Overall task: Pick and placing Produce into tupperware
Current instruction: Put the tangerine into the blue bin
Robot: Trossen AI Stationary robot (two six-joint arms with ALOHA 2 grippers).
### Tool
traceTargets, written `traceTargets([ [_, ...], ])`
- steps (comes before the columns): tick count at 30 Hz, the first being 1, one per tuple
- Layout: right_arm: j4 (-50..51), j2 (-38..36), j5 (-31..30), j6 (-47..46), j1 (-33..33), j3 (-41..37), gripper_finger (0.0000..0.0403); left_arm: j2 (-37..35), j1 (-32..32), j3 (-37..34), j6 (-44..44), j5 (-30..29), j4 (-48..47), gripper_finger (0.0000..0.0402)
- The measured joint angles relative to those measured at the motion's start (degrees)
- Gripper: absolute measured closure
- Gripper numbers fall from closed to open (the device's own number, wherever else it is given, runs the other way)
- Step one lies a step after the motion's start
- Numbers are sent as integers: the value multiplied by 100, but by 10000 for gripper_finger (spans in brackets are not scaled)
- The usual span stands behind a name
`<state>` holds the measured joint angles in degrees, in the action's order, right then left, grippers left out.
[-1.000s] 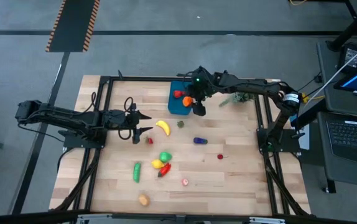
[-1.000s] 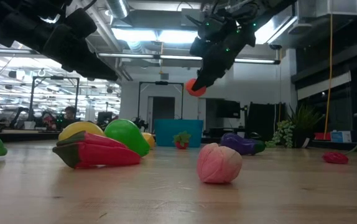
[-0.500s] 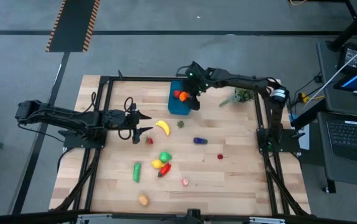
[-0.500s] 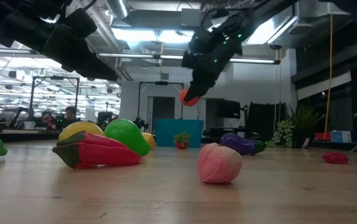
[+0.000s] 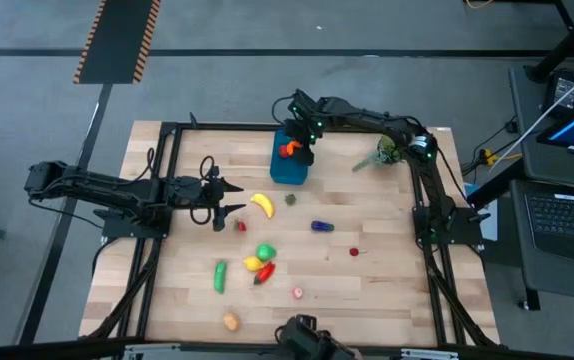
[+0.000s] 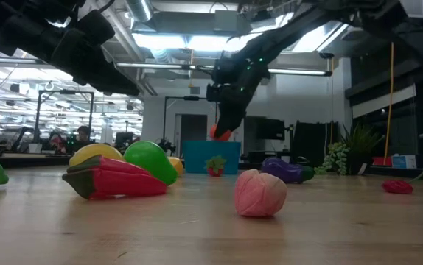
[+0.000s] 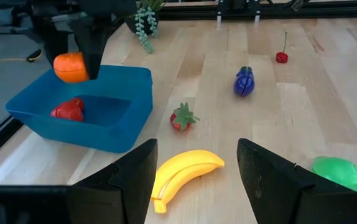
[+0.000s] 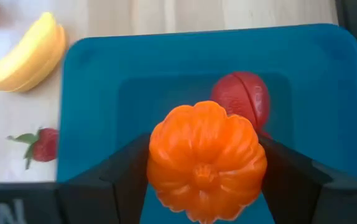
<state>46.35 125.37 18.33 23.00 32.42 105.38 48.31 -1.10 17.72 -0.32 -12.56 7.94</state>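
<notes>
On the wooden counter (image 5: 367, 290) the layout is: teal tupperware (image 5: 289, 166) near the far edge, loose produce spread across the middle and near side. Right gripper (image 5: 297, 150) hangs directly over the tub, fingers pinching the orange (image 8: 206, 160) from both sides; a red piece (image 8: 241, 99) already lies on the tub floor beneath it. Left gripper (image 5: 225, 197) waits well above the counter, fingers spread and empty, facing the banana (image 5: 262, 205) with a strawberry (image 7: 182, 117) just past it. Step in hand looks like the place phase: orange is above the tub, not yet let go. Next move probably just needs the fingers to part, maybe after a small descent so it doesn't bounce out; aim clear of the red piece. Still out: eggplant (image 5: 321, 226), cucumber (image 5: 220, 276), green and yellow pieces, red pepper (image 5: 264, 272). No readable brands or labels anywhere in view.
</notes>
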Motion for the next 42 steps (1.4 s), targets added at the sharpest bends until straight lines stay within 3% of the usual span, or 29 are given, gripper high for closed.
traceTargets([
  [8, 215, 315, 132, 17, 41, 184, 152, 0, -1, 0, 200, 0, -1, 188],
  [29, 328, 336, 131, -124, 75, 185, 152, 0, 2, 0, 195, 0, -29, 188],
  [42, 182, 377, 24, -157, 84, -162, 152, 2, 2, 0, 175, 0, -157, 188],
])
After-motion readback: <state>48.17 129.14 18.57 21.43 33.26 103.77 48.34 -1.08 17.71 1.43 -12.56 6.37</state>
